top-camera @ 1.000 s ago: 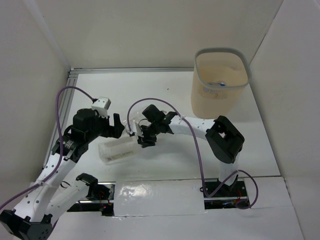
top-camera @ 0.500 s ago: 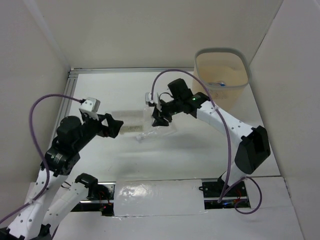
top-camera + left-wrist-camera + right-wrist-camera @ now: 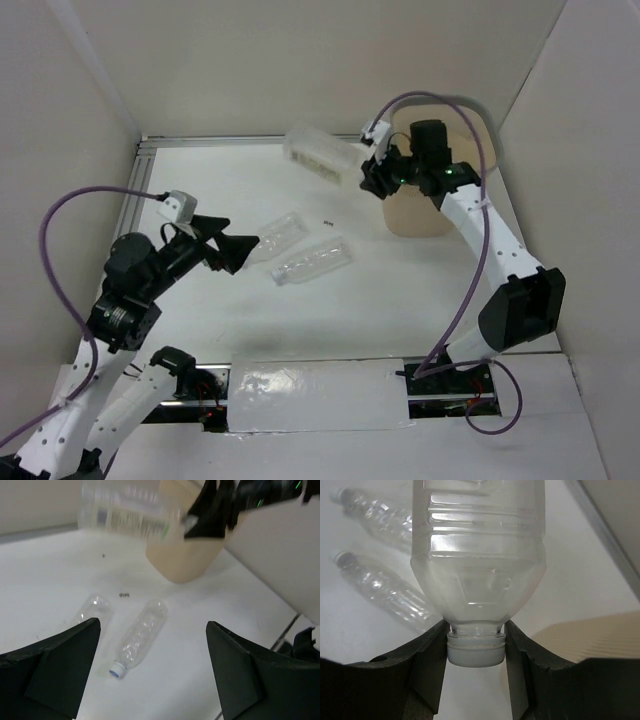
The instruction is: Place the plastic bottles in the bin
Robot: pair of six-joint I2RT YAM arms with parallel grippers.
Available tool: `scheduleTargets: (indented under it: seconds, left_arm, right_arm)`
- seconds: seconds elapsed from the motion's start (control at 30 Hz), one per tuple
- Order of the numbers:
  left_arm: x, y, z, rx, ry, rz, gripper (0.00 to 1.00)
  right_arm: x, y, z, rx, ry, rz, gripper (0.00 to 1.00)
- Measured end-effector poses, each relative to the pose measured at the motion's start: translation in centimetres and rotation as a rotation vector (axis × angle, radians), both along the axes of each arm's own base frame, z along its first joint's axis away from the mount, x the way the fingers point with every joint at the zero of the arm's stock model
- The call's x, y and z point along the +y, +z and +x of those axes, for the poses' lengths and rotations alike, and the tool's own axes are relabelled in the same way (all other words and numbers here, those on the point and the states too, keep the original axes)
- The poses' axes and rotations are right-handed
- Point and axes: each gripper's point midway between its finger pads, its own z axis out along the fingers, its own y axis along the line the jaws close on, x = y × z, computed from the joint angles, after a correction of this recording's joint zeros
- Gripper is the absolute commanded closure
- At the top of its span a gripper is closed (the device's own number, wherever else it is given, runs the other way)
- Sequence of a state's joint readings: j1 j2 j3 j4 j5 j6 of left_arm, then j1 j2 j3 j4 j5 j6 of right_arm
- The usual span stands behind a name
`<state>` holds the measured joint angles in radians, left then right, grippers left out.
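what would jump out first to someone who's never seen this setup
The right gripper holds a wide squarish clear bottle by its neck, raised in the air just beside the beige bin at the far right of the table. A capped slim bottle and a second slim bottle lie on their sides mid-table, just ahead of the open left gripper.

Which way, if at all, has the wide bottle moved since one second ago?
Yes. The wide bottle, held by the right gripper, has travelled farther back and to the right, and is now just left of the bin.
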<state>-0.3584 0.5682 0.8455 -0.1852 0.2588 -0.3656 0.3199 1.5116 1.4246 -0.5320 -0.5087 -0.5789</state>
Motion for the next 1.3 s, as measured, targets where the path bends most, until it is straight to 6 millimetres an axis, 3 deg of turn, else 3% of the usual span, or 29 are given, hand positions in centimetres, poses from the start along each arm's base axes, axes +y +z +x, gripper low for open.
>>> scheduleTargets:
  seconds: [0.13,0.3,0.53,0.63,0.7,0.8,0.87,0.93,0.97,1.03,1.07,1.17,1.3]
  left_arm:
    - [-1.7,-4.8,1.7,0.148,-0.067,0.084,0.01]
    - [-3.6,-10.6,2.3,0.293,-0.141,0.192,0.01]
    - [-6.6,-13.0,1.8,0.308,-0.243,0.274,0.01]
    - [-8.1,-13.8,1.7,0.295,-0.278,0.316,0.01]
    - [-9.3,-14.2,1.9,0.279,-0.292,0.358,0.01]
    - [-10.8,-14.9,2.8,0.248,-0.294,0.426,0.01]
    - [-11.5,-15.5,3.5,0.227,-0.282,0.465,0.00]
    - [-11.9,-16.1,4.3,0.208,-0.260,0.502,0.00]
    - [-12.0,-16.6,4.7,0.196,-0.248,0.532,0.00]
    - [-12.1,-17.6,5.5,0.184,-0.221,0.580,0.00]
    - [-12.0,-18.2,5.9,0.181,-0.207,0.607,0.00]
    - [-12.0,-19.9,7.1,0.177,-0.167,0.684,0.00]
    - [-12.1,-21.4,8.2,0.166,-0.142,0.770,0.00]
  right_arm:
    - [-3.4,4.8,2.9,-0.086,-0.133,0.074,0.70]
    - [-6.2,8.7,3.7,-0.156,-0.248,0.140,0.67]
    - [-8.6,12.1,3.0,-0.199,-0.321,0.223,0.68]
    - [-10.7,13.7,3.1,-0.241,-0.394,0.249,0.68]
    - [-13.3,14.5,3.4,-0.269,-0.466,0.255,0.68]
    - [-17.3,14.4,3.7,-0.276,-0.577,0.241,0.65]
    - [-18.6,13.6,3.8,-0.253,-0.612,0.225,0.59]
    - [-19.0,12.5,3.7,-0.216,-0.621,0.208,0.47]
    - [-19.2,11.9,3.6,-0.194,-0.621,0.196,0.40]
    - [-19.3,10.9,3.2,-0.163,-0.615,0.176,0.06]
    - [-19.3,10.6,3.1,-0.152,-0.610,0.168,0.00]
    - [-19.4,10.4,2.6,-0.142,-0.598,0.160,0.00]
    - [-20.4,11.9,1.6,-0.182,-0.601,0.178,0.00]
